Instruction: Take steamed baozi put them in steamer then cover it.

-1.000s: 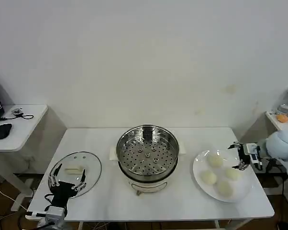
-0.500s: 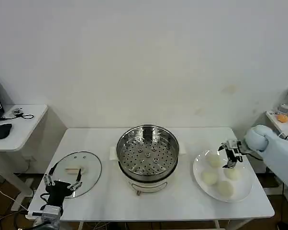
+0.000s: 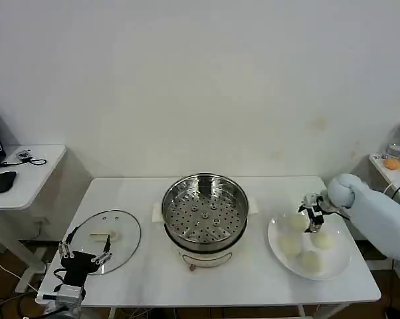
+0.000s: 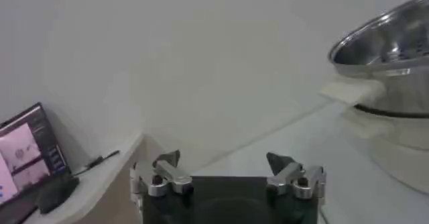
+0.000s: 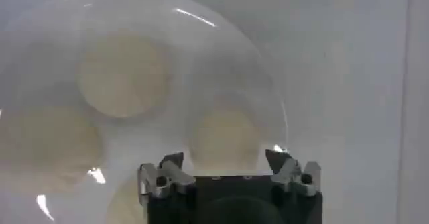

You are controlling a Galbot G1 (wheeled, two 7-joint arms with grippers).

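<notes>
Several creamy-white baozi lie on a white plate [image 3: 274, 234] at the right: one at the back [image 3: 294, 223], one in the middle [image 3: 290, 246], one on the right [image 3: 325, 241]. My right gripper [image 3: 311, 214] hovers open over the back baozi [image 5: 224, 135], which sits between its spread fingers [image 5: 167, 168] without being touched. The shiny steamer [image 3: 204, 212] stands at the table's centre with its perforated tray bare. The glass cover [image 3: 113, 226] lies flat at the left. My left gripper [image 3: 86, 252] is open at the cover's near edge, holding nothing.
A side desk [image 3: 34, 169] with a mouse and cables stands to the left, and a monitor [image 4: 27, 155] shows there. A small shelf with an orange item [image 3: 391, 163] is at the far right. Bare tabletop [image 3: 253, 279] runs along the front edge.
My right gripper has moved left from the plate's right edge to above the back baozi. My left gripper has shifted slightly to the left at the cover's near edge.
</notes>
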